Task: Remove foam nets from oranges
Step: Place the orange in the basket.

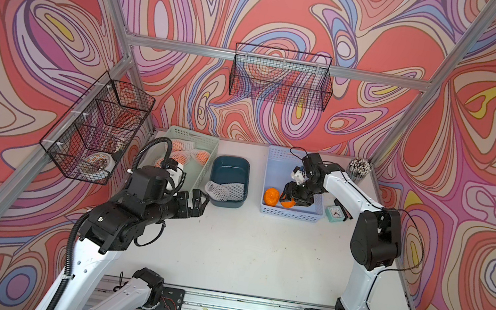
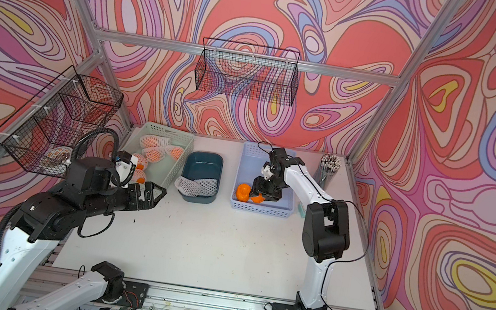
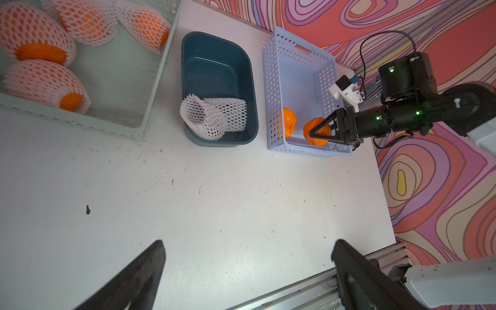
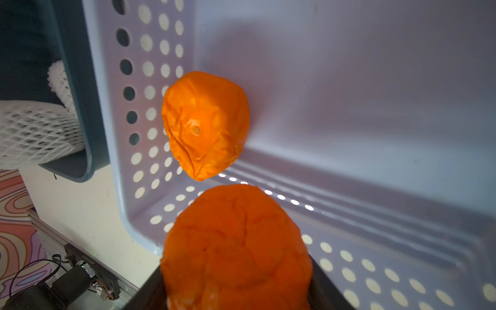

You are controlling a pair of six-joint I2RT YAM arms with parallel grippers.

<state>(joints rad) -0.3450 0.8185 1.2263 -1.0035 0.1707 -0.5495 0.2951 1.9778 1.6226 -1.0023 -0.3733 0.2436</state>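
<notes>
My right gripper [image 1: 289,198] reaches down into the lavender basket [image 1: 289,215] and is shut on a bare orange [image 4: 236,249], low at the basket's front. A second bare orange [image 4: 205,124] lies just to its left against the perforated wall. Two empty foam nets [image 3: 212,118] lie in the dark teal bin [image 1: 231,163]. Several oranges in nets [image 3: 43,83] fill the pale green basket [image 1: 205,169]. My left gripper [image 3: 248,244] hangs open and empty above the bare table, in front of the green basket and left of the teal bin.
Black wire baskets hang on the back wall [image 1: 281,76] and the left wall [image 1: 99,129]. A cup of pencils [image 1: 359,170] and a small clock [image 1: 336,213] stand to the right of the lavender basket. A metal rail [image 1: 249,309] runs along the table's front edge.
</notes>
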